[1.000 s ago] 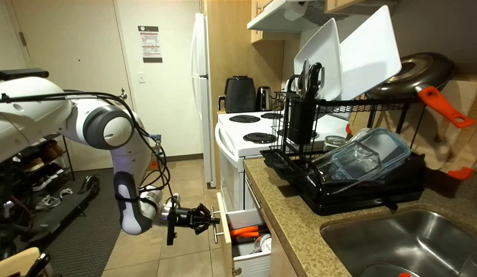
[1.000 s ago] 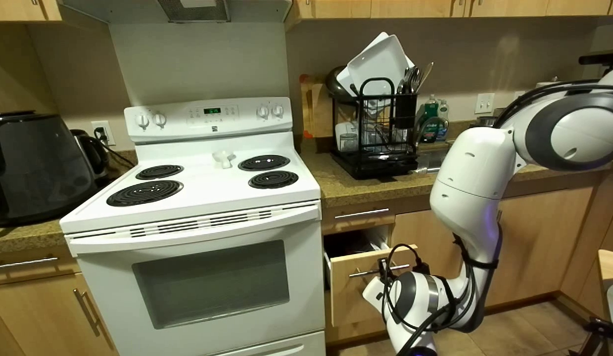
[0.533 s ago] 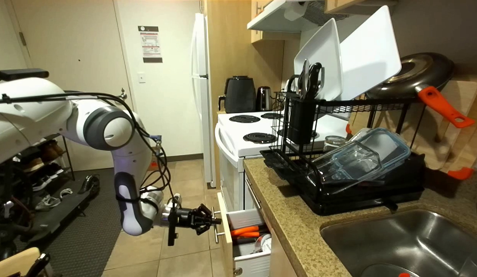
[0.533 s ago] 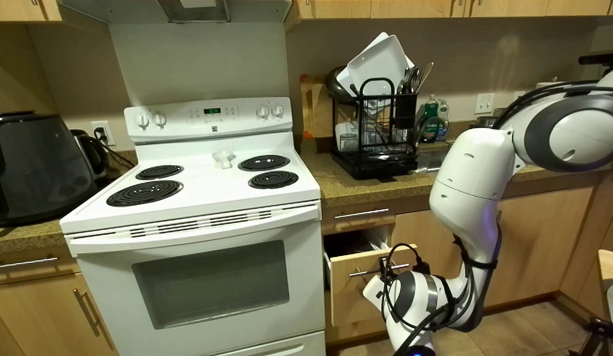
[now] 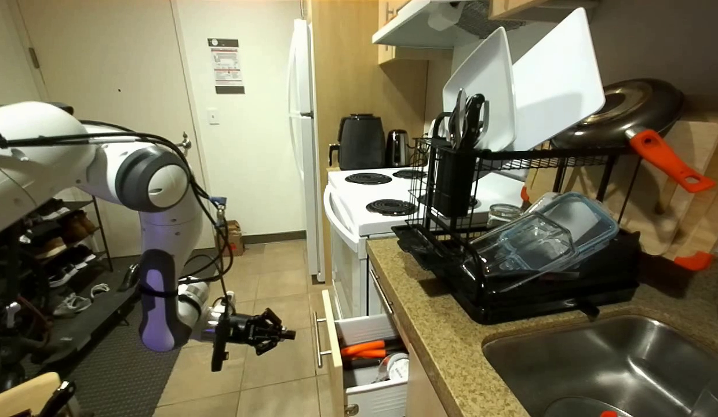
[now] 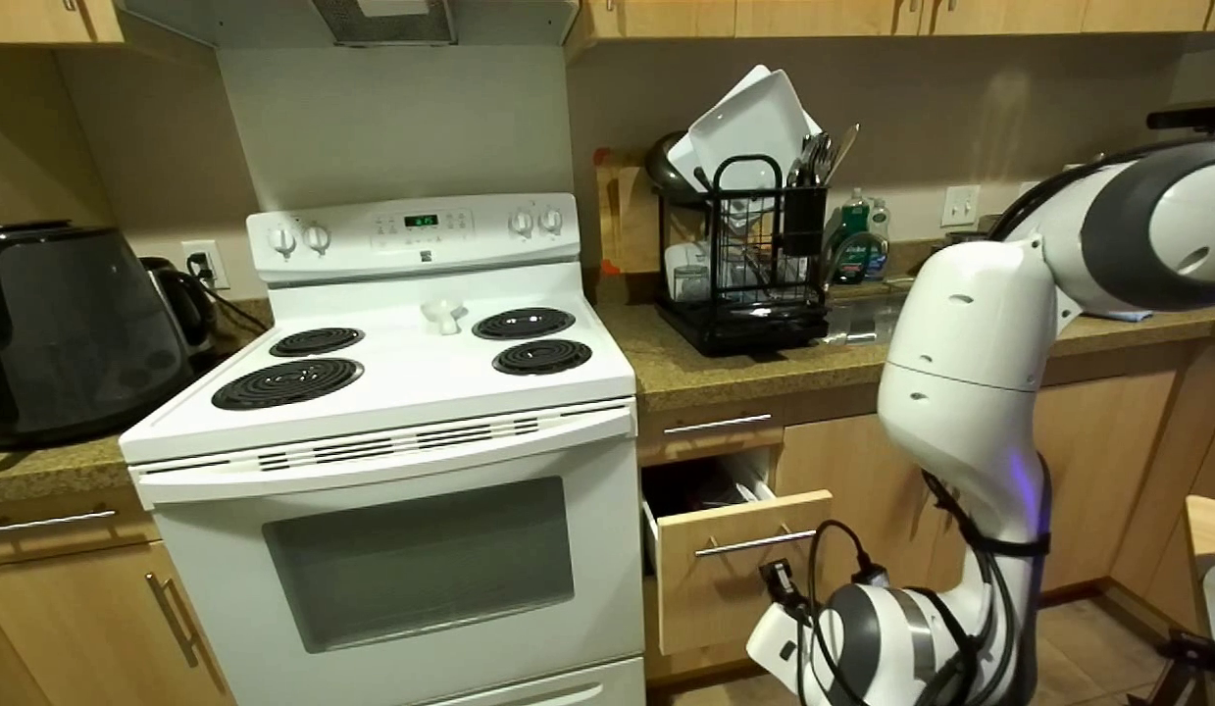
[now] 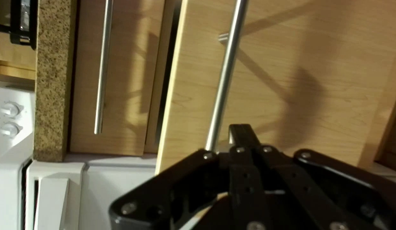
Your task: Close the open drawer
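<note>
Hovering: gripper (image 5: 289, 335), jaws tog., holding nothing, just short of handle (image 7: 227, 73). Handle smooth metal, prob. slippery. Drawer (image 6: 710, 598) open under counter (image 5: 443, 336), beside stove (image 6: 391, 422); utensils (image 5: 365, 347) add wt., but should glide w/ light push on stiff front (image 7: 191, 105), mid-width; no grip needed.

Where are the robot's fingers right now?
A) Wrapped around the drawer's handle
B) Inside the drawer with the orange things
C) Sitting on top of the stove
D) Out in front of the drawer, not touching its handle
D, because in an exterior view you can see floor in the gap between the closed fingers and the handle of the open drawer.
</note>
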